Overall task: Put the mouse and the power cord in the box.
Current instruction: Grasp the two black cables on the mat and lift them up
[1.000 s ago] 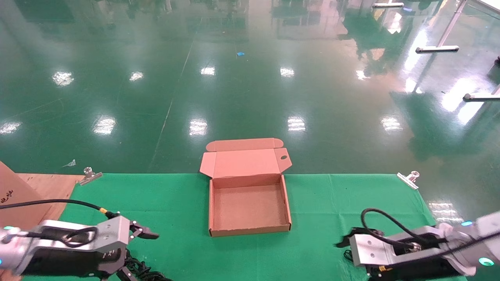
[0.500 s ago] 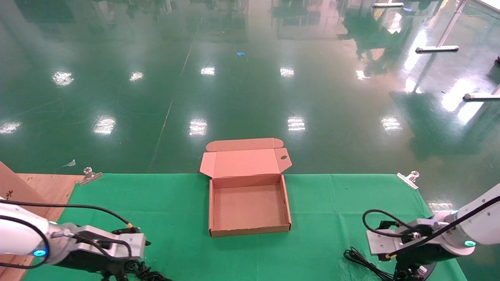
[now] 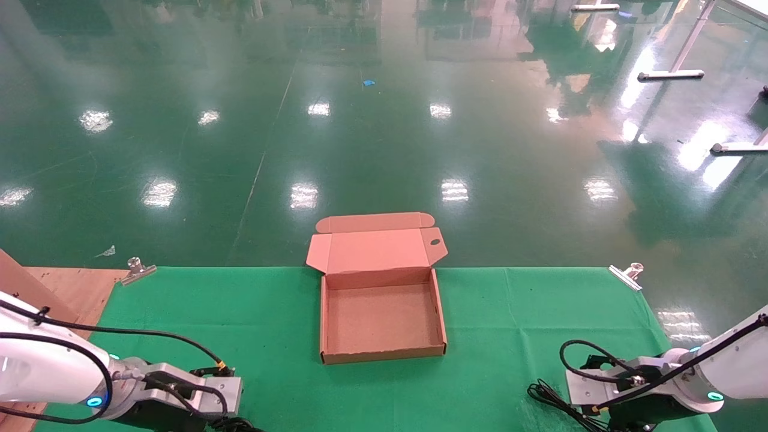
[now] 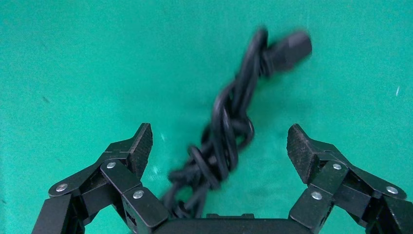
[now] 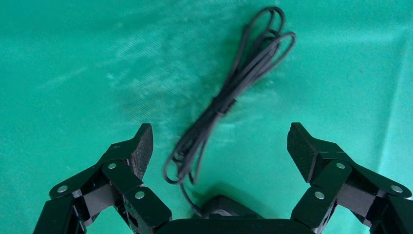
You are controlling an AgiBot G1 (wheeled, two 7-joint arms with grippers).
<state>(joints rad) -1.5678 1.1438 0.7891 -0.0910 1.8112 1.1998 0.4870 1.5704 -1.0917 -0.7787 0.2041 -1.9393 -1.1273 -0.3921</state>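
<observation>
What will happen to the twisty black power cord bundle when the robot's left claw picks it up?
The twisted black power cord bundle will probably mostly hold its shape, since it is thick cable wound tightly around itself. Its chunky plug end sticks out past the open left gripper, so it may dangle. The loops might partly unwind, as no tie is visible.

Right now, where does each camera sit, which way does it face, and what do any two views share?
Head view: from the robot's head, forward and down at the box on the green cloth; both arms show.
Left wrist view: on the left arm, down past the open left gripper at the power cord.
Right wrist view: on the right arm, down past the open right gripper at the mouse and its cable.
Shared: all three show the green cloth.
</observation>
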